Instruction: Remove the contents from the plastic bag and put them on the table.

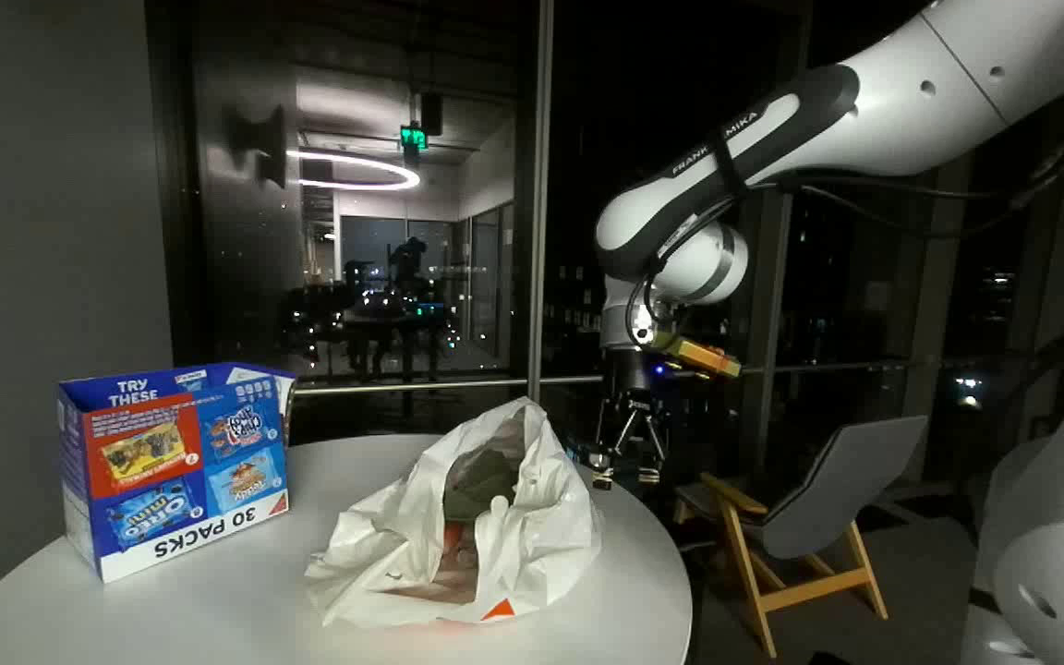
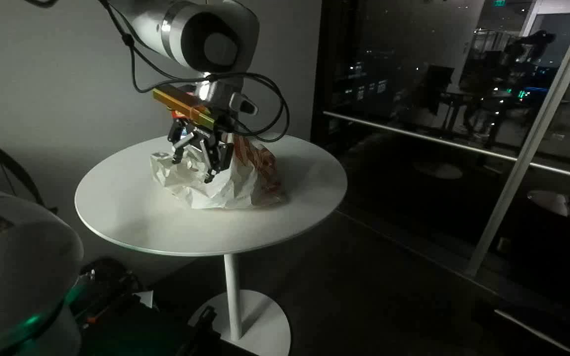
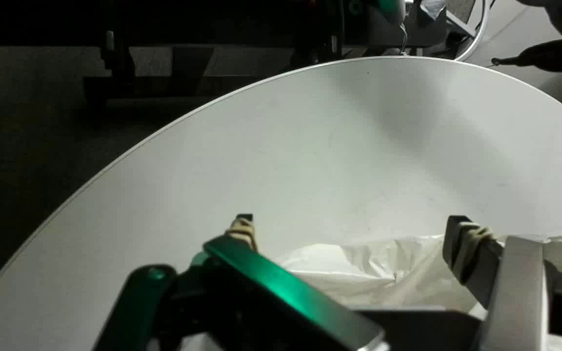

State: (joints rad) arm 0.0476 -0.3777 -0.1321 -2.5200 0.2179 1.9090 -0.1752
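Note:
The white plastic bag (image 1: 375, 563) lies crumpled on the white round table (image 1: 634, 614), its mouth gaping in this exterior view. Inside it a dark green thing (image 1: 481, 485) shows, with something orange-red (image 1: 453, 538) below it. The rest of the contents is hidden. The bag also shows in an exterior view (image 2: 235, 190) and in the wrist view (image 3: 393, 282). My gripper (image 1: 626, 478) is open and empty, raised above the table beside the bag. It overlaps the bag in an exterior view (image 2: 192, 169). Its fingertips stand wide apart in the wrist view (image 3: 351, 224).
A blue snack box (image 1: 181, 471) stands upside down on the table beside the bag. The table's round edge (image 3: 173, 122) shows in the wrist view. A grey chair (image 1: 828, 480) stands beyond the table, near the windows.

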